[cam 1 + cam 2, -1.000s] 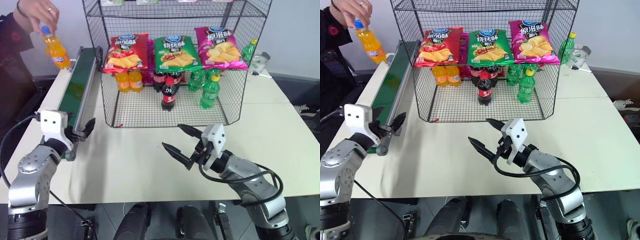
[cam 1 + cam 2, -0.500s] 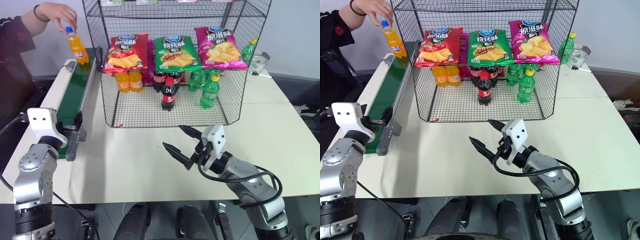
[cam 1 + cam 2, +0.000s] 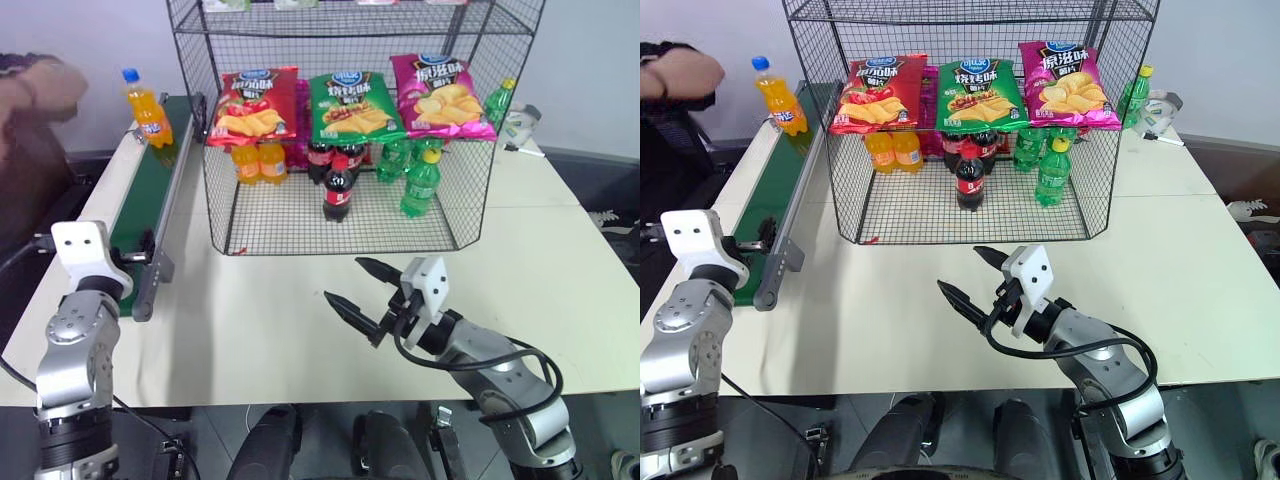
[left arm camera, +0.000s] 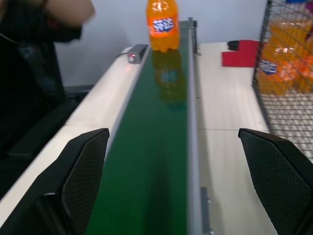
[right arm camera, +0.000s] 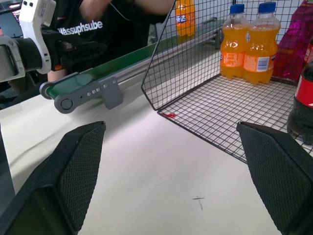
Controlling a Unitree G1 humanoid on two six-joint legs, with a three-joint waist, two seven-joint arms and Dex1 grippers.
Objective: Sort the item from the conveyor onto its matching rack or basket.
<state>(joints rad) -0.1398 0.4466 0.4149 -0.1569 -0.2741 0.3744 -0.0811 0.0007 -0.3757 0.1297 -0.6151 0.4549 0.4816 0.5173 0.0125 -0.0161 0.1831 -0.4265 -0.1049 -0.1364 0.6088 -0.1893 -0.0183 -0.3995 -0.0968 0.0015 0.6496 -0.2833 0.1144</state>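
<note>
The item, a small orange soda bottle [image 3: 148,108] with a blue cap, stands upright on the far end of the conveyor [image 3: 152,190], a dark-green belt in a grey frame. My left gripper [image 4: 172,134] is open at the belt's near end, pointing along it at the bottle [image 4: 163,24], well short of it. The black wire rack [image 3: 462,215] stands right of the belt. In front of it, my right gripper [image 3: 345,280] hovers open and empty over the table.
The rack holds chip bags [image 3: 352,106], orange bottles [image 3: 257,162], cola bottles [image 3: 337,188] and green bottles [image 3: 419,185]. A person's hand [image 3: 45,88] is at the far left, beside the belt. Bare table [image 3: 260,320] lies between my grippers.
The person set the bottle upright on the belt's far end, let go and pulled the hand away to the left. My left gripper swung left to line up with the belt.
</note>
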